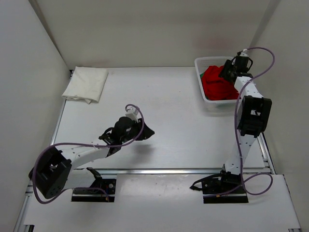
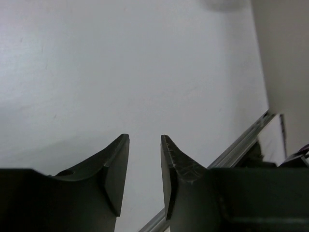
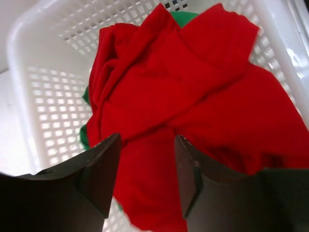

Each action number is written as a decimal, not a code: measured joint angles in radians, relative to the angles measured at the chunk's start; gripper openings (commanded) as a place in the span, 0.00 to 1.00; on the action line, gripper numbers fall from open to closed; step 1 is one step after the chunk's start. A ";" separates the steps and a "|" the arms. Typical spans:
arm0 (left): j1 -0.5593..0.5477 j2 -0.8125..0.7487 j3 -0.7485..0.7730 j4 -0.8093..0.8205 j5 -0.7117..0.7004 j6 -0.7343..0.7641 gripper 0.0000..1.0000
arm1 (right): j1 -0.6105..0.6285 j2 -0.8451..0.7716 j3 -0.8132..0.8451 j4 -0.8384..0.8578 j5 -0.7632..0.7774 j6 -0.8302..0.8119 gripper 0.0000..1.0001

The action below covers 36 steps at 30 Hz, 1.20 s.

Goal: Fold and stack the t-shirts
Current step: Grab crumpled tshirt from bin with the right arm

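A white t-shirt (image 1: 86, 84) lies folded at the table's far left corner. A crumpled red t-shirt (image 1: 216, 83) (image 3: 193, 96) fills the white mesh basket (image 1: 203, 63) at the far right. Slivers of a green t-shirt (image 3: 182, 17) peek out beneath it. My right gripper (image 1: 227, 73) (image 3: 147, 140) hangs over the basket, jaws open just above the red cloth with nothing pinched between them. Over the bare middle of the table my left gripper (image 1: 146, 131) (image 2: 145, 140) stands open and empty.
The basket wall (image 3: 53, 92) surrounds the red heap on all sides. A metal rail (image 2: 241, 142) runs along the table's near edge, close to the left gripper. White walls close the table in on the left, back and right.
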 measured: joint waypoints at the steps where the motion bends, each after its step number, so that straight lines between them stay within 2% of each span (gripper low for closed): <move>1: -0.005 -0.007 -0.027 -0.008 0.008 0.005 0.44 | 0.002 0.037 0.040 -0.016 0.001 -0.008 0.51; 6: -0.005 -0.060 -0.108 -0.037 0.036 0.025 0.41 | 0.019 0.184 0.211 -0.096 0.000 -0.023 0.45; 9: 0.017 -0.067 -0.109 -0.032 0.050 0.035 0.38 | 0.028 0.221 0.240 -0.115 -0.002 -0.019 0.42; 14: 0.050 -0.068 -0.109 -0.028 0.061 0.035 0.37 | 0.040 0.276 0.331 -0.159 -0.001 -0.019 0.01; 21: 0.082 -0.067 -0.109 -0.028 0.082 0.035 0.38 | 0.048 0.258 0.341 -0.169 0.008 -0.020 0.01; 24: 0.111 -0.058 -0.095 -0.035 0.093 0.035 0.39 | 0.061 0.163 0.283 -0.183 0.022 -0.032 0.00; 27: 0.154 -0.037 -0.056 -0.048 0.121 0.032 0.38 | 0.090 -0.019 0.194 -0.180 0.016 -0.046 0.00; 32: 0.224 -0.040 -0.032 -0.048 0.157 0.015 0.40 | 0.154 -0.428 0.048 -0.071 -0.156 -0.005 0.01; 34: 0.267 -0.047 -0.035 -0.044 0.190 0.000 0.39 | 0.202 -0.561 0.061 -0.019 -0.232 0.015 0.00; 36: 0.328 -0.052 -0.043 -0.037 0.219 -0.020 0.39 | 0.259 -0.628 0.130 0.019 -0.292 0.026 0.00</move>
